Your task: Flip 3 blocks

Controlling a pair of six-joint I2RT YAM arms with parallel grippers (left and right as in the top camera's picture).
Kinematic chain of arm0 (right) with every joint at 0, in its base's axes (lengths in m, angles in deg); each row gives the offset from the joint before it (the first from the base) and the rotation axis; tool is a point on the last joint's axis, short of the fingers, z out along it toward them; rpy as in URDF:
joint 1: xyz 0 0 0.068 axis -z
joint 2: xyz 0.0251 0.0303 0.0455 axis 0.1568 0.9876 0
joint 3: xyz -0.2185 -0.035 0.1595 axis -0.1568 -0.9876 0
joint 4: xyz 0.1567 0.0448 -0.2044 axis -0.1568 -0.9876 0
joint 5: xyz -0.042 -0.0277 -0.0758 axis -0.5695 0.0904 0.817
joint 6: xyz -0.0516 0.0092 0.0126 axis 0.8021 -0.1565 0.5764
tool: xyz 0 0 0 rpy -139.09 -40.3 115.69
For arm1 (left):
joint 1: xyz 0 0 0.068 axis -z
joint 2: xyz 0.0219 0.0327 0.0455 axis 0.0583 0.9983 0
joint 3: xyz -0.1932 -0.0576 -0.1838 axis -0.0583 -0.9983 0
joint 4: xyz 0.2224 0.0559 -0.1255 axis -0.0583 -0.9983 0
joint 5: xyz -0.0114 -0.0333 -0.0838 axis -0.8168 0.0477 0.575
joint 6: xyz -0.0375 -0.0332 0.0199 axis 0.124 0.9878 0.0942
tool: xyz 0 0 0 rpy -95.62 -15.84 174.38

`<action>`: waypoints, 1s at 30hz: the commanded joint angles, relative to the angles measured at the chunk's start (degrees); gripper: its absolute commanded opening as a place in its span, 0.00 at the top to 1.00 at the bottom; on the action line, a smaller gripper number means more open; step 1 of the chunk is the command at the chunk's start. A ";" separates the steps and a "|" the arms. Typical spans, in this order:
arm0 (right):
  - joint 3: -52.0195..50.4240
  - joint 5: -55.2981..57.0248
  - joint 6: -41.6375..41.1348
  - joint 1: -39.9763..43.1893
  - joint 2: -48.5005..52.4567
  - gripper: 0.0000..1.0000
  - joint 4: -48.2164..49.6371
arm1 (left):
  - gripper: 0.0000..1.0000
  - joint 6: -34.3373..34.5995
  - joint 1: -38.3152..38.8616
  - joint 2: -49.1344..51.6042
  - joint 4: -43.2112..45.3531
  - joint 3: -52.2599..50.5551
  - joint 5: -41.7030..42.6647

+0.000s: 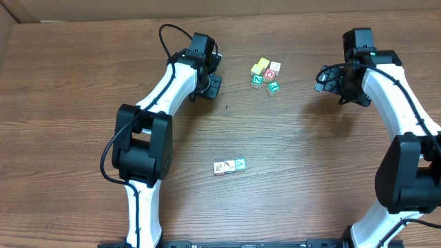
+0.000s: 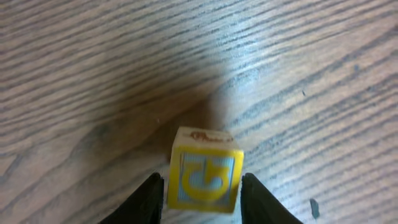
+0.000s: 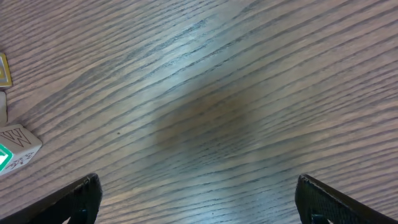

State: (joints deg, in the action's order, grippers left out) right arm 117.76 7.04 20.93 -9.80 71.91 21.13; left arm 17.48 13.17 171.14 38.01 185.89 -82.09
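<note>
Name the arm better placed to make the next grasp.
Left. The left pincer brackets a yellow-lettered block, with a finger on either side of it. The right pincer stands wide open over bare tabletop, with the block cluster only at the edge of its view.

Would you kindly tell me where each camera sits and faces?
Overhead: above the table, looking down at a slant; both arms, block cluster, three-block row.
Left wrist: behind the left gripper, facing down at a yellow-lettered block between its fingers.
Right wrist: behind the right gripper, facing bare wood, fingers wide.
Shared: overhead and right wrist likely both catch the block cluster.
</note>
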 commanded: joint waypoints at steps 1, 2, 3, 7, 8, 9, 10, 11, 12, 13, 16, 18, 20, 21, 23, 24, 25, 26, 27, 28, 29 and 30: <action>1.01 0.57 0.35 0.00 -1.81 0.00 0.09 | 0.66 -0.24 0.33 -4.02 -0.33 0.37 -0.24; 1.01 0.59 0.35 0.00 -1.81 0.00 0.09 | 0.66 -0.24 0.33 -4.09 -0.17 0.37 -0.24; 1.01 0.57 0.35 0.00 -1.81 0.00 0.09 | 0.64 -0.26 0.35 -4.07 0.04 0.35 -0.24; 1.01 0.59 0.35 0.00 -1.81 0.00 0.09 | 0.56 -0.92 0.39 -2.86 0.52 0.28 -0.26; 1.01 0.59 0.35 0.00 -1.81 0.00 0.09 | 0.56 -0.92 0.39 -2.34 0.66 0.28 -0.24; 1.01 0.59 0.35 0.00 -1.81 0.00 0.11 | 0.57 -0.92 0.39 -1.88 0.68 0.28 -0.24; 1.01 0.59 0.35 0.00 -1.81 0.00 0.09 | 0.57 -0.92 0.39 -1.49 0.68 0.24 -0.26; 1.01 0.59 0.35 0.00 -1.81 0.00 0.09 | 0.58 -0.92 0.39 -1.11 0.70 0.24 -0.26; 1.01 0.57 0.35 0.00 -1.81 0.00 0.09 | 0.59 -0.90 0.39 -1.03 0.76 0.24 -0.24; 1.01 0.59 0.35 0.00 -1.81 0.00 0.09 | 0.60 -0.90 0.39 -0.96 0.87 0.24 -0.24; 1.01 0.57 0.35 0.00 -1.81 0.00 0.09 | 0.62 -0.90 0.39 -0.94 1.44 0.24 -0.22; 1.01 0.59 0.35 0.00 -1.81 0.00 0.09 | 0.61 -0.90 0.39 -0.72 1.31 0.15 -0.24; 1.01 0.59 0.35 0.00 -1.81 0.00 0.11 | 0.60 -0.90 0.39 -0.70 1.99 -0.81 -0.24; 1.01 0.59 0.35 0.00 -1.81 0.00 0.11 | 0.60 -0.92 0.39 -0.70 2.49 -1.49 -0.26; 1.01 0.59 0.35 0.00 -1.81 0.00 0.09 | 0.59 -0.90 0.39 -0.70 3.41 -2.73 -0.24; 1.01 0.59 0.35 0.00 -1.81 0.00 0.11 | 0.59 -0.90 0.39 -0.70 3.80 -3.26 -0.24; 1.01 0.59 0.35 0.00 -1.81 0.00 0.09 | 0.60 -0.90 0.39 -0.70 3.93 -3.43 -0.24; 1.01 0.59 0.35 0.00 -1.81 0.00 0.09 | 0.60 -0.90 0.39 -0.70 3.96 -3.43 -0.22; 1.01 0.59 0.35 0.00 -1.81 0.00 0.09 | 0.60 -0.90 0.39 -0.70 4.09 -3.43 -0.20; 1.01 0.59 0.35 0.00 -1.81 0.00 0.09 | 0.59 -0.90 0.42 -0.70 4.17 -3.43 -0.20; 1.01 0.59 0.35 0.00 -1.81 0.00 0.09 | 0.58 -0.90 0.44 -0.70 4.17 -3.43 -0.22; 1.01 0.57 0.35 0.00 -1.81 0.00 0.09 | 0.58 -0.92 0.44 -0.68 4.11 -3.45 -0.22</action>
State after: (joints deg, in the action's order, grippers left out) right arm 117.76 7.02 20.93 -9.82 71.91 21.11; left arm 17.46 13.17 169.39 41.93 182.83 -82.09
